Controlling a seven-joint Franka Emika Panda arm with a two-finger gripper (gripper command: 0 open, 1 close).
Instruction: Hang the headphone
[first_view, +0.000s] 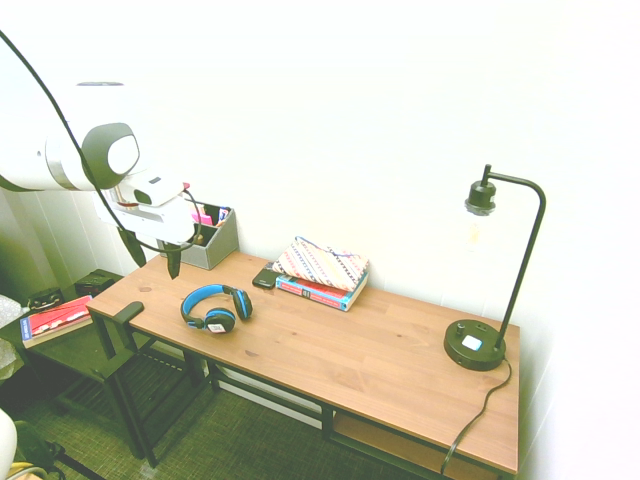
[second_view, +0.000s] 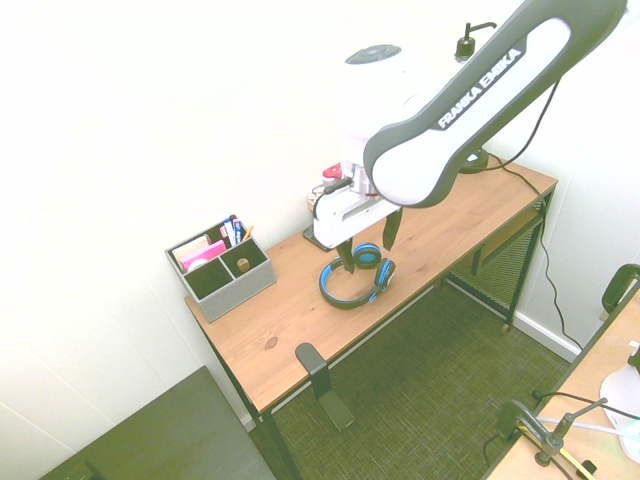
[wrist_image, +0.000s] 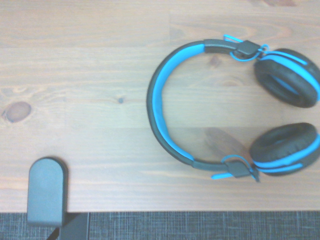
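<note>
Listing what you have in view, item by item:

Gripper (first_view: 148, 253): you see it hanging in the air above the table (first_view: 400, 350), its two dark fingers spread apart with nothing between them. In the second exterior view the gripper (second_view: 368, 240) sits right over the blue headband.

Headphone (first_view: 216, 306): lying flat on the table below the gripper, clear of the fingers. Blue headband, black padded ear cups with blue trim. In the wrist view the headphone (wrist_image: 230, 107) fills much of the frame, its band curving toward the hook side and both cups lying close together. In the second exterior view the headphone (second_view: 356, 276) rests near the table's front edge.

Hook (wrist_image: 46, 196): a dark rounded bracket fixed at the table's front edge, near the gripper and apart from the headphone. You can also find the hook (first_view: 127, 311) at the table's end and, from the other side, the hook (second_view: 312, 364) hanging down from the edge.

Organizer (first_view: 208, 240): grey box with pens and pink paper, behind the gripper against the wall.

Small black device (first_view: 265, 278): beyond the headphone, beside the books.

Books (first_view: 322, 270): a short stack, patterned cover on top, further along from the gripper.

Lamp (first_view: 490, 290): black, at the far end, well apart from the gripper.
</note>
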